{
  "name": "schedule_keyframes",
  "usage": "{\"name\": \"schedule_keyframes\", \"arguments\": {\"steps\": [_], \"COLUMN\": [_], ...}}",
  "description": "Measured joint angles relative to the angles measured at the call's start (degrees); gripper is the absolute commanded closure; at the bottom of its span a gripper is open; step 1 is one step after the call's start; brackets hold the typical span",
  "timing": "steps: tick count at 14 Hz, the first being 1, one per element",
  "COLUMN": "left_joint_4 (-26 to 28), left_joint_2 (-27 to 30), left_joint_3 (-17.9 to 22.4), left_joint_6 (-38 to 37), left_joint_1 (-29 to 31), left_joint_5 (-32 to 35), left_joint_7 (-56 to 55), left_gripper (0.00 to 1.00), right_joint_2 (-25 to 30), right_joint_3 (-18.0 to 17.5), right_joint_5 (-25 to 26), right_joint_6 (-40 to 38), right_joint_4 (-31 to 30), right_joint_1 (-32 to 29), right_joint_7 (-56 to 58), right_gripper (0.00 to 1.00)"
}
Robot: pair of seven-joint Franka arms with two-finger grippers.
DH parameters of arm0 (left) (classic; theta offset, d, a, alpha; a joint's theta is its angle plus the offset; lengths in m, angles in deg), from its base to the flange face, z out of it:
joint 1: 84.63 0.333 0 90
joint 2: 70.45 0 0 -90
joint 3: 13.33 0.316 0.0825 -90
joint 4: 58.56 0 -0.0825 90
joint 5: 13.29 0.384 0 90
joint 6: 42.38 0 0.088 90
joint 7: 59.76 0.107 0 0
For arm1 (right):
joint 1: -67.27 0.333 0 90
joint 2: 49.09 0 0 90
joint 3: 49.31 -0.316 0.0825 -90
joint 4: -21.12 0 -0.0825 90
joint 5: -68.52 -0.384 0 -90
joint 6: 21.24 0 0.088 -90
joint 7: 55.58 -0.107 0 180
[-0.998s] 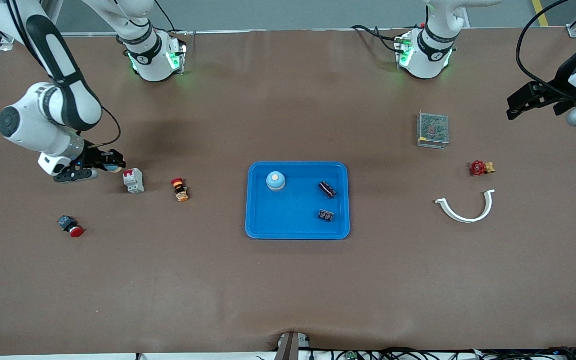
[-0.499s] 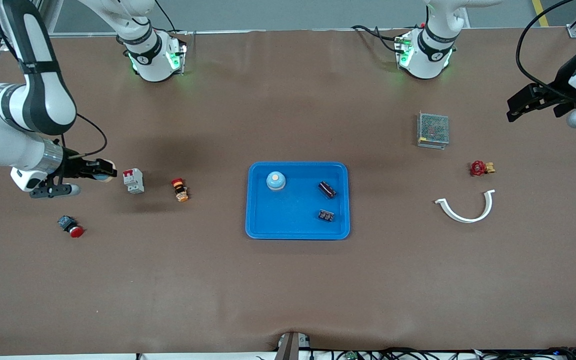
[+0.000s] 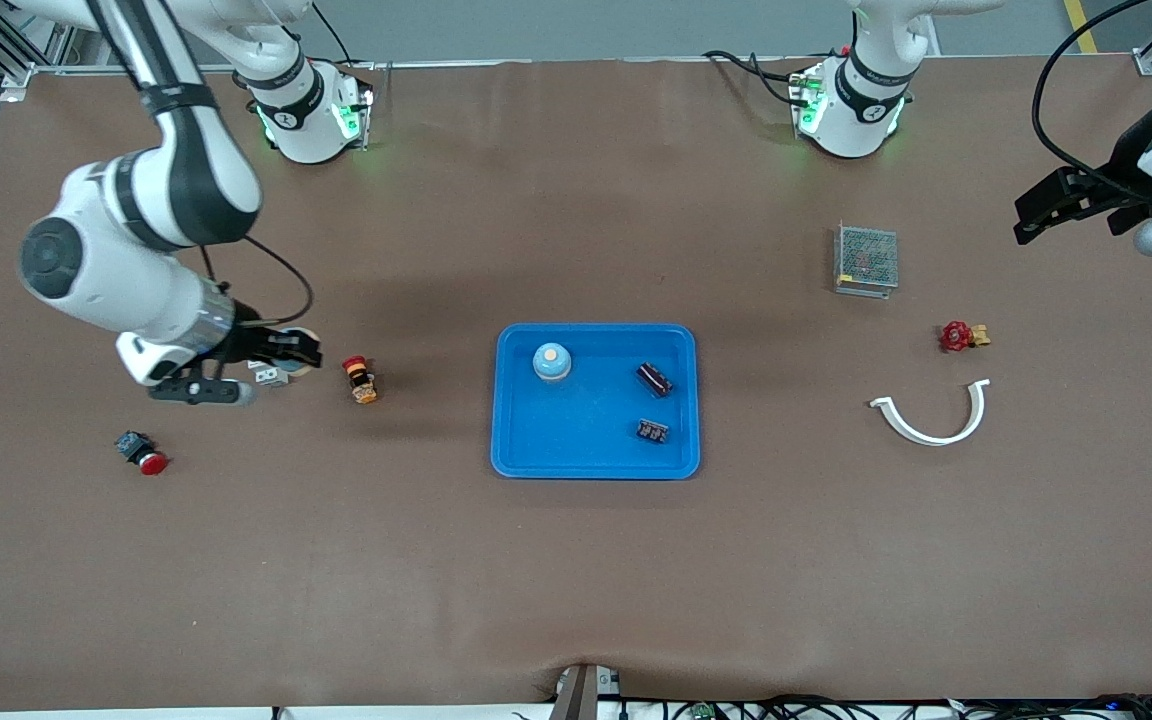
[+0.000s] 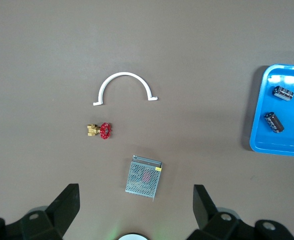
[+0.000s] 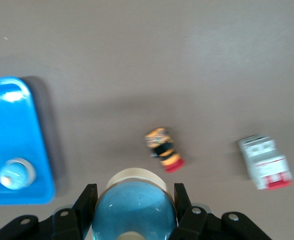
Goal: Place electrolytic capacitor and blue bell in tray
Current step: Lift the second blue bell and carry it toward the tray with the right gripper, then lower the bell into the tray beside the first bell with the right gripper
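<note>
Two fingers (image 5: pixel 87 202) clamp blue bell (image 5: pixel 134 206), right gripper (image 3: pixel 288 352) raised

blue bell (image 5: pixel 134 207) in right gripper (image 5: pixel 133 204)

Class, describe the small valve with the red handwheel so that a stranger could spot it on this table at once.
Start at the shallow bright blue plastic tray mid-table and look toward the left arm's end. Between the grey perforated metal box and the white plastic half-ring lies the small brass valve. It alone has a red handwheel.
</note>
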Motion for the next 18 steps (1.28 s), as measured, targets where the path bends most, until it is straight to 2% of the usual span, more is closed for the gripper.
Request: {"name": "schedule_keyframes", "arguments": {"steps": [4,8,10,13,18], "left_joint_4": [0.02,0.04,0.04,0.05,0.06], "left_joint_2": [0.0,0.0,0.0,0.0,-0.01], "left_joint_3": [0.0,-0.01,-0.01,-0.01,-0.02], "left_joint_6": [0.12,0.12,0.12,0.12,0.12], "left_joint_1": [-0.01,-0.03,-0.05,-0.09,-0.16], "left_joint_5": [0.0,0.0,0.0,0.0,0.0], "left_joint_7": [0.0,0.0,0.0,0.0,0.0], "left_gripper": [0.0,0.0,0.0,0.0,0.0], "right_joint_2": [-7.15,-14.46,-18.45,-24.52,-31.78], "right_joint_3": [-0.02,0.09,0.24,0.36,1.56], "right_joint_5": [0.79,0.94,3.63,10.8,12.87], "right_joint_6": [3.76,10.49,11.37,10.88,10.56], "right_joint_4": [7.04,10.53,13.82,21.09,26.56], "right_joint_1": [8.67,14.73,18.34,22.95,26.65], "right_joint_7": [-17.88,-29.29,-35.71,-47.14,-53.71], "right_gripper": [1.0,1.0,1.0,1.0,1.0]}}
